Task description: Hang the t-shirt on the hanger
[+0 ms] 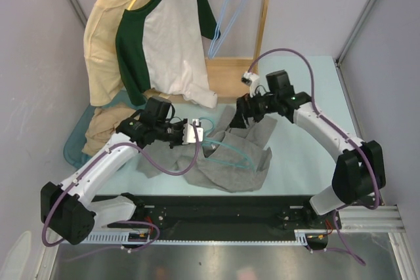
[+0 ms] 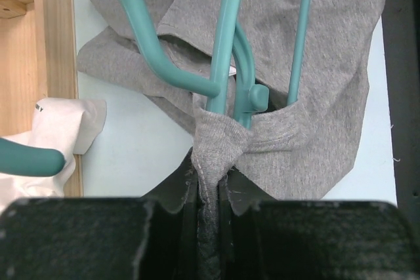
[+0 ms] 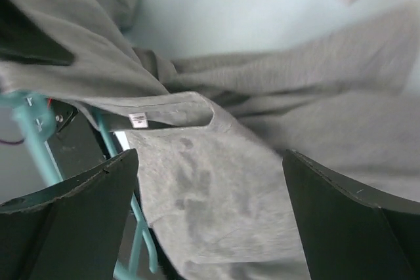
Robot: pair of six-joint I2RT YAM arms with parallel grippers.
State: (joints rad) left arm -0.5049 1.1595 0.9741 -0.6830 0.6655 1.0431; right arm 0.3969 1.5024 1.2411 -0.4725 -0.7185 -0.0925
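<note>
The grey t-shirt (image 1: 233, 162) lies crumpled on the pale table between the arms. The teal hanger (image 1: 226, 150) lies in and on it, partly under the fabric. My left gripper (image 1: 197, 133) is shut on a bunched fold of the t-shirt (image 2: 308, 63) at its neck edge, right by the hanger (image 2: 222, 50), whose bars pass into the neck opening. My right gripper (image 1: 237, 118) is open and hovers just over the shirt's far edge. In the right wrist view the right gripper (image 3: 210, 208) has the t-shirt (image 3: 216, 188) and its white neck label between wide jaws, touching nothing, with the hanger (image 3: 33, 132) at left.
A wooden rack (image 1: 262, 24) at the back holds a pale yellow shirt (image 1: 102, 44), a green-and-white raglan shirt (image 1: 167, 37) and pale blue hangers (image 1: 226, 18). Its base (image 2: 39, 50) is close to my left gripper. A teal bin (image 1: 75, 145) with tan cloth sits at left.
</note>
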